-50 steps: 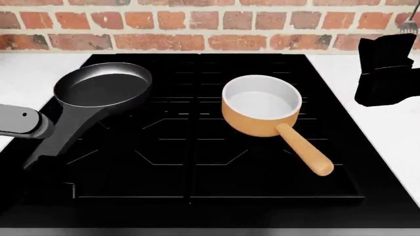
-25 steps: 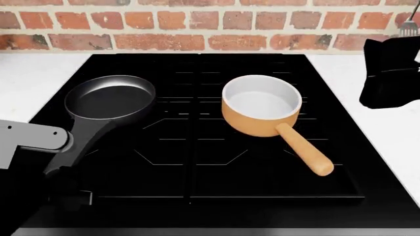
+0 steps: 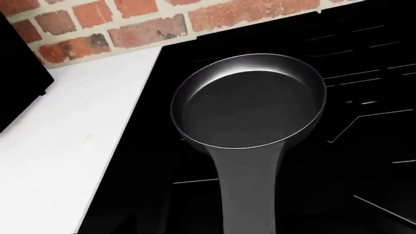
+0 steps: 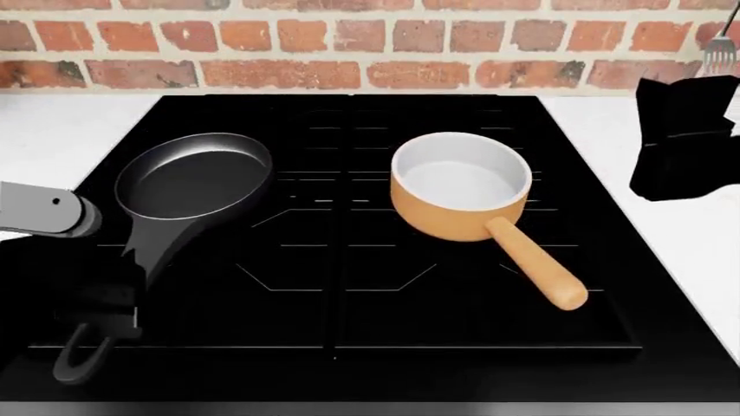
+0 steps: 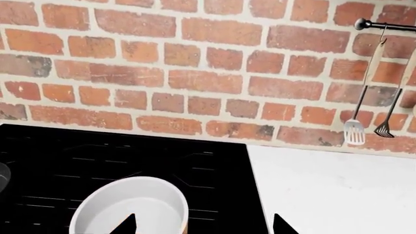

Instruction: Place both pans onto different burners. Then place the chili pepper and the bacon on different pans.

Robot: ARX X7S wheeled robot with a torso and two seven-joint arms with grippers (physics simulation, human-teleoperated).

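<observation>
Only partly visible, the left end effector (image 4: 110,295) is a dark mass over the frying pan (image 4: 191,180) handle; whether it grips cannot be told. That pan sits on the stovetop's (image 4: 347,303) left burner, the orange saucepan (image 4: 460,186) to its right. Beyond the stovetop's right edge hangs the right end effector (image 4: 682,143), its two tips spread apart with nothing between them; chili and bacon are out of sight.

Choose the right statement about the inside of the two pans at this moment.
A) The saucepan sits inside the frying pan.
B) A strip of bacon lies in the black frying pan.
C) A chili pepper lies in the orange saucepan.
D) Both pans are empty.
D: the black frying pan shows only its bare dark bottom, the orange saucepan only its white inside, and they stand apart on the stovetop.
</observation>
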